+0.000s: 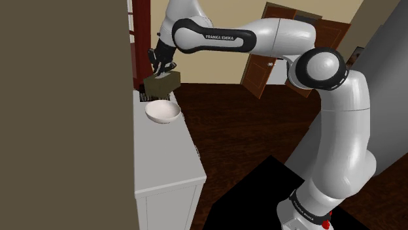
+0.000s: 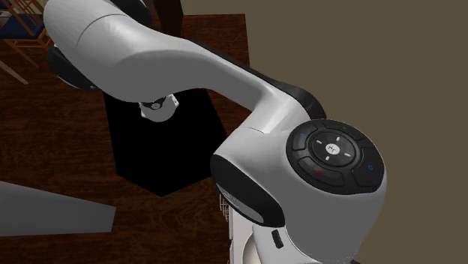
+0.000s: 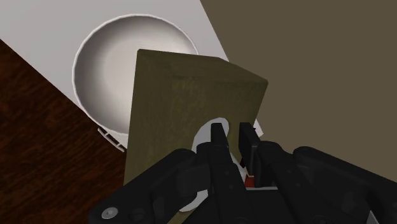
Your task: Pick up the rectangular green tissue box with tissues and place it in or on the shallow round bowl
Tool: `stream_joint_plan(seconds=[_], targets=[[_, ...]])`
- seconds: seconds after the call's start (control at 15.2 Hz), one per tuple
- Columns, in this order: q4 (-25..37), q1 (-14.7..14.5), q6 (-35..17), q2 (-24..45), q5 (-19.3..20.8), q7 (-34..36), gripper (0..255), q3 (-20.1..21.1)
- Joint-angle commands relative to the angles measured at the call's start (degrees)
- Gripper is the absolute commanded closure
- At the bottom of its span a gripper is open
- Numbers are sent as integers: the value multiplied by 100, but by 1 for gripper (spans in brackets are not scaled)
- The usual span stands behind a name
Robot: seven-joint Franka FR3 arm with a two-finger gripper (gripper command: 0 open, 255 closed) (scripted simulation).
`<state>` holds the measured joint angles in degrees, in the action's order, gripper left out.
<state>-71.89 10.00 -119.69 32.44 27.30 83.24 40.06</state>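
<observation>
All-black two-finger claw clenched on an olive-green rectangular tissue box, gripping at its oval top opening; the box hangs lifted, partly over a shallow round white bowl on a pale grey surface; pickup looks done; lowering and release remain.

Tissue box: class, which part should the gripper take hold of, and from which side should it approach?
Grip the olive tissue box at the oval slot in its top face, coming from above. The box is broad, while the slot's rim probably suits a narrow pinch. The gripper is shut there, above the white bowl.
</observation>
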Motion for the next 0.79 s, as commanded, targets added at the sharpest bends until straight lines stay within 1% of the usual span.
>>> stream_joint_plan(seconds=[0.0,0.73], targets=[[-142,49,-136,0,9,7,255,-8],[-860,148,-899,91,184,219,255,-115]])
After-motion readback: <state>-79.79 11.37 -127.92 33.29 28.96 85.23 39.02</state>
